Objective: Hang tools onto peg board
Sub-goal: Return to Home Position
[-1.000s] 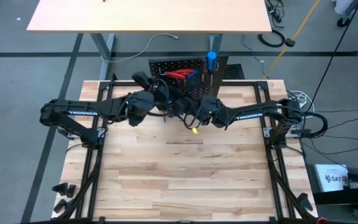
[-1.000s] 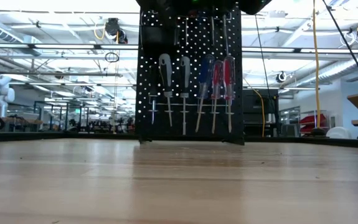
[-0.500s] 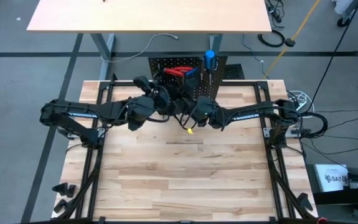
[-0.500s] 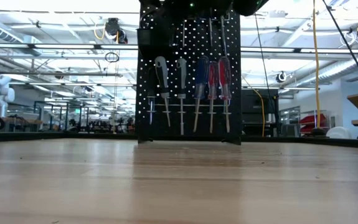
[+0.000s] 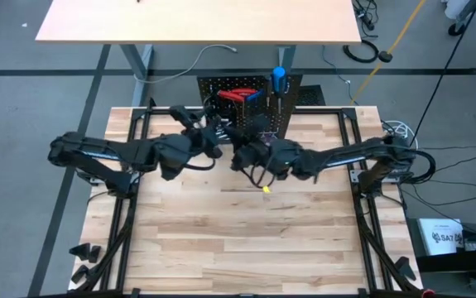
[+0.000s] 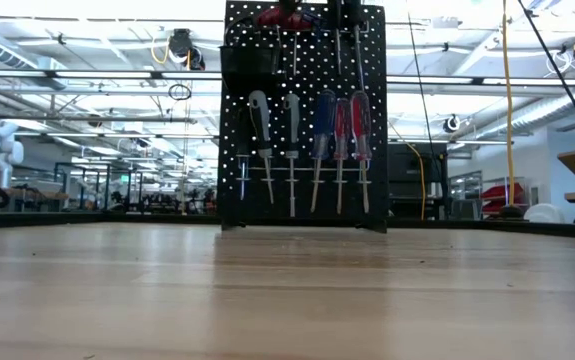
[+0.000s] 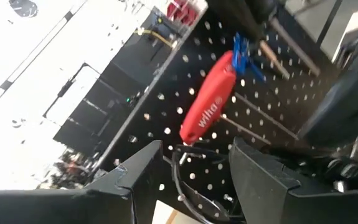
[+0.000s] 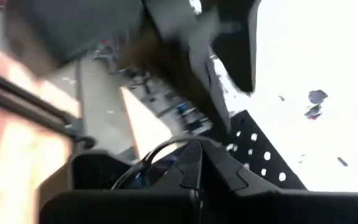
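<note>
Slatted wooden worktable, tan desk beyond it, loose cables on the grey floor.

Peg board at far edge, left arm, right arm meeting before it, near tabletop open

The left arm and the right arm are presenting as matte black, slender jointed links with rounded joint housings. Black cables are looping around the wrist sections, and a small yellow tag is showing at the right wrist. The left gripper is showing two dark, angular, flat-faced fingers.
</note>
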Controlling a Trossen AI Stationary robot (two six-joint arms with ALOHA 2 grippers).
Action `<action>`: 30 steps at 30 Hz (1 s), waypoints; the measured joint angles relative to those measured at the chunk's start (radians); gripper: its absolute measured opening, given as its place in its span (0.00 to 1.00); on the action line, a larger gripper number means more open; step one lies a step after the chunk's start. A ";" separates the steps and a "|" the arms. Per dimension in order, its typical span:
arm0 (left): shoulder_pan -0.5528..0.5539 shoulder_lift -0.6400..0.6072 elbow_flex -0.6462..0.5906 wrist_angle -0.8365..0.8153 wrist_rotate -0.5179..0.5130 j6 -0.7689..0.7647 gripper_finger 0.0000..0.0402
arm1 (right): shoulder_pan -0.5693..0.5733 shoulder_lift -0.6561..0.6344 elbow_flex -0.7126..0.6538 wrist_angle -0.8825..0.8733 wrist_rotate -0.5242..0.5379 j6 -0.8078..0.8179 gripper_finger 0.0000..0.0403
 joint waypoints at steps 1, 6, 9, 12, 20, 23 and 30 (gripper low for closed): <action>-0.011 -0.009 0.000 0.004 0.000 0.000 0.47 | 0.008 -0.031 0.000 -0.067 0.000 0.041 0.00; -0.083 -0.072 0.000 -0.002 0.050 -0.057 0.47 | 0.046 -0.206 0.000 -0.452 -0.007 0.272 0.00; -0.129 -0.115 0.000 -0.068 0.111 -0.146 0.47 | 0.068 -0.317 0.000 -0.693 -0.037 0.449 0.00; -0.174 -0.163 -0.002 -0.193 0.171 -0.284 0.47 | 0.076 -0.432 0.000 -0.904 -0.157 0.658 0.00; -0.269 -0.296 -0.123 -0.348 0.292 -0.571 0.47 | 0.080 -0.656 -0.001 -1.288 -0.420 1.069 0.00; -0.297 -0.341 -0.220 -0.326 0.292 -0.605 0.47 | 0.097 -0.729 -0.049 -1.292 -0.419 1.140 0.00; -0.321 -0.467 -0.475 -0.063 0.294 -0.610 0.47 | 0.109 -0.999 -0.340 -1.118 -0.419 1.197 0.00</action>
